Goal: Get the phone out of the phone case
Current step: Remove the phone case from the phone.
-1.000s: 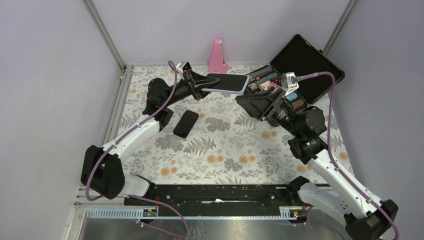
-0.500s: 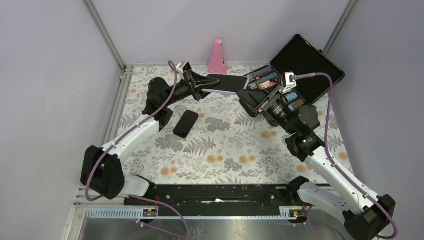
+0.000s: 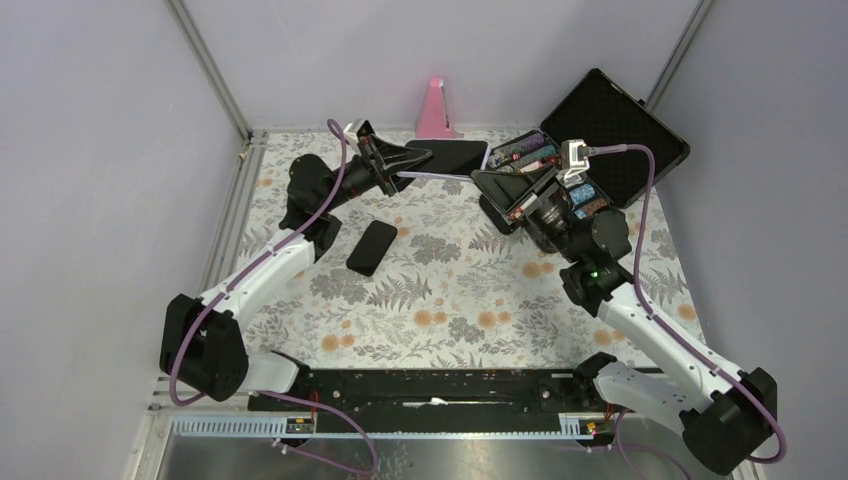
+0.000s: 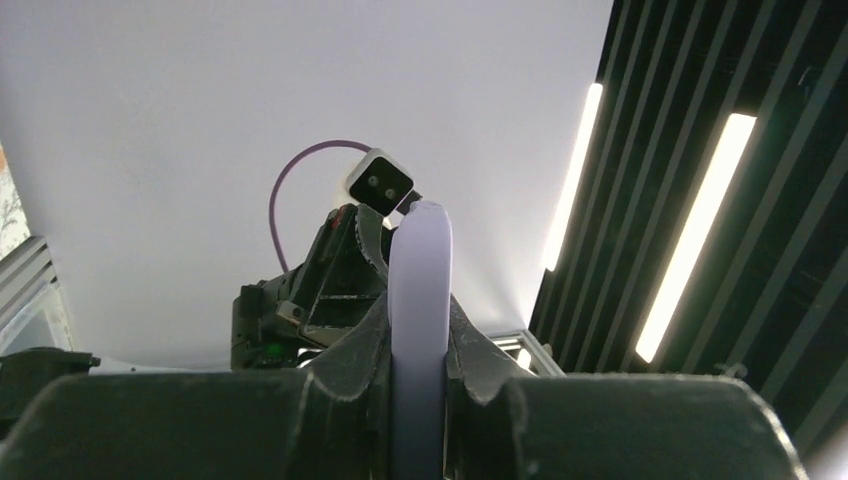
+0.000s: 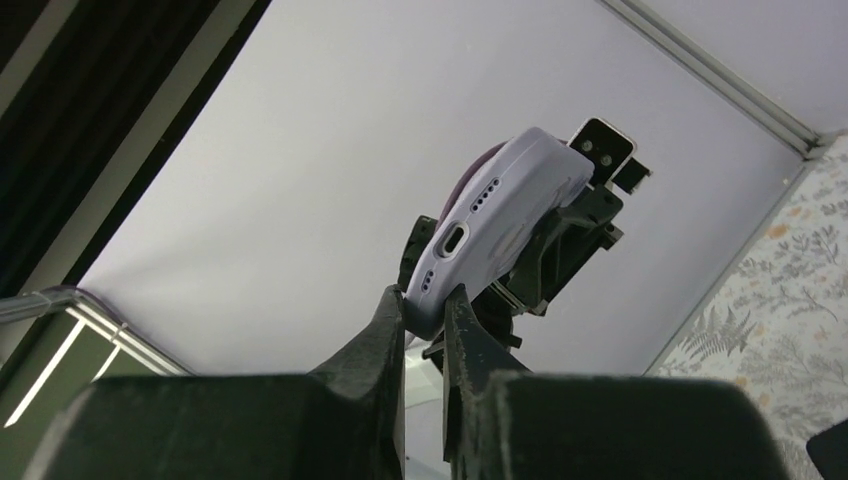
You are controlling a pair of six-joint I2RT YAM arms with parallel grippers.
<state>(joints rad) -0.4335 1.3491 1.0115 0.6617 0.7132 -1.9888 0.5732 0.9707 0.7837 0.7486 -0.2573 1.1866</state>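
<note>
1. Two hands, top view. The left hand (image 3: 415,163) and the right hand (image 3: 482,179) each clamp one end of the lavender phone case (image 3: 440,177). They hold it in the air, roughly level, over the far part of the floral table (image 3: 450,300). The phone (image 3: 458,156) sits in the case, dark screen up. Also present:
   - a flat black slab (image 3: 372,247), lying on the table near the left arm
   - a pink wedge-shaped object (image 3: 435,108), at the far edge
   - an open black carrying case (image 3: 610,125) with small coloured items, behind the right hand
2. Left wrist view. The case's thin lavender edge stands between the two fingers (image 4: 350,345). They are pressed against it from both sides, so the jaws are closed onto the case. The right arm's wrist camera (image 4: 380,184) shows beyond.
3. Right wrist view. The fingers (image 5: 385,325) are nipped tight on a bottom corner of the case, just beside the charging port (image 5: 455,240) and the speaker holes. The left hand grips the far end.
</note>
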